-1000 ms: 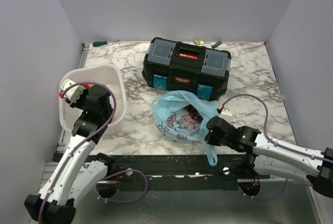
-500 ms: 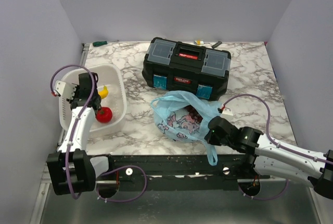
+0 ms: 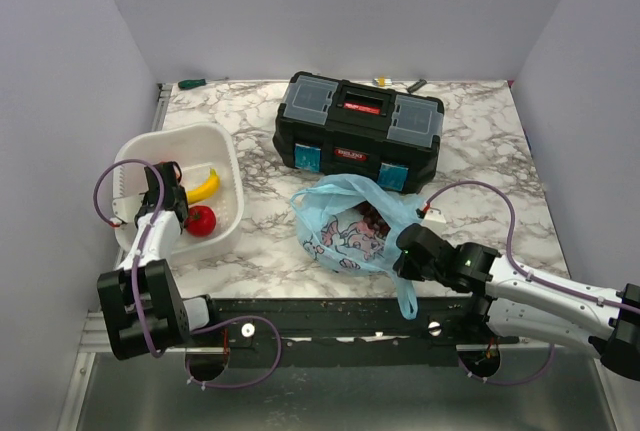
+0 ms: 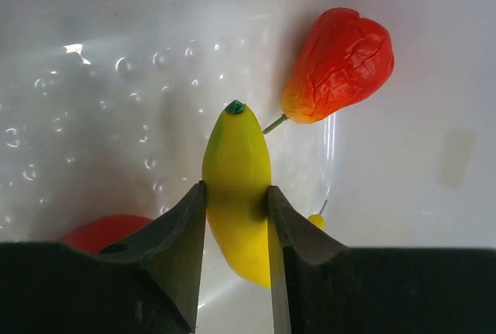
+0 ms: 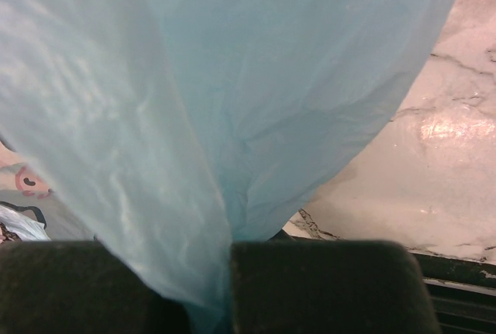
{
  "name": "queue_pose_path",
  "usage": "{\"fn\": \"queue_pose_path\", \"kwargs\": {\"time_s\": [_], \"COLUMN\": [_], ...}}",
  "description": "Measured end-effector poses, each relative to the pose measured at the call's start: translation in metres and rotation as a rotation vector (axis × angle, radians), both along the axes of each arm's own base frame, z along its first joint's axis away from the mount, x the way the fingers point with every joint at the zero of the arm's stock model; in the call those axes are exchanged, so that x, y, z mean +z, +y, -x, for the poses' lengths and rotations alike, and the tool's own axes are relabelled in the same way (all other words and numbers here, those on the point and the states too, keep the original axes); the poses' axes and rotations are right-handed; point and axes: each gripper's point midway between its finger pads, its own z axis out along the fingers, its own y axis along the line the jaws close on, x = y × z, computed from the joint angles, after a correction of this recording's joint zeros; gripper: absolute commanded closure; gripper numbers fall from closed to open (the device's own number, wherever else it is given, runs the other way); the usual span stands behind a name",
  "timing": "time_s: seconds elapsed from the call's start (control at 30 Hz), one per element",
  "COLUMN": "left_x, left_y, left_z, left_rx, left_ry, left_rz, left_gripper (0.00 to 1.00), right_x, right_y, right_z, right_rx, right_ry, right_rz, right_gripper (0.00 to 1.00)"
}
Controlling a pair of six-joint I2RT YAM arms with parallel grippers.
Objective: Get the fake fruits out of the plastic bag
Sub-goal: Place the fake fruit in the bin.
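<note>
Since a second ago, left gripper (image 4: 237, 191) lowered into basket (image 3: 226, 151), still clamped on banana (image 4: 236, 167); release pending. Right gripper (image 5: 230, 250) pinching plastic bag (image 5: 232, 78); grape bunch (image 3: 371, 217) left inside.

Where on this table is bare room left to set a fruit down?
Bare marble lies between the white basket and the plastic bag, and right of the toolbox. Crowded: inside the basket, where the left gripper holds the banana.

No legible text; toolbox label (image 3: 352, 152) blurred.
</note>
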Motion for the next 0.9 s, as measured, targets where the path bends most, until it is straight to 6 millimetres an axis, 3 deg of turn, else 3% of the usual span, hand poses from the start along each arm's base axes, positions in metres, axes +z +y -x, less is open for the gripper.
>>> {"fn": "queue_pose_path", "kwargs": {"time_s": [0.13, 0.3, 0.47, 0.63, 0.77, 0.9], "left_x": [0.004, -0.001, -0.006, 0.000, 0.011, 0.036], "left_y": [0.002, -0.002, -0.007, -0.006, -0.007, -0.007], "left_z": [-0.009, -0.019, -0.020, -0.020, -0.019, -0.017], "left_rx": [0.013, 0.007, -0.004, -0.008, -0.022, -0.056], "left_ry": [-0.039, -0.057, -0.051, -0.065, -0.083, -0.116], "left_rz": [0.010, 0.055, 0.083, 0.075, 0.057, 0.016], "left_gripper": [0.89, 0.74, 0.47, 0.28, 0.21, 0.21], "right_x": [0.000, 0.001, 0.007, 0.007, 0.006, 0.006], "right_y": [0.000, 0.000, 0.004, 0.004, 0.004, 0.003], "right_z": [0.000, 0.000, -0.002, -0.002, -0.002, -0.002], "right_rx": [0.000, 0.000, 0.000, 0.000, 0.000, 0.000], "right_ry": [0.000, 0.000, -0.005, -0.005, -0.005, -0.003], "right_rz": [0.000, -0.001, -0.008, -0.009, -0.007, -0.005], "right_gripper": [0.99, 0.99, 0.99, 0.99, 0.99, 0.99]}}
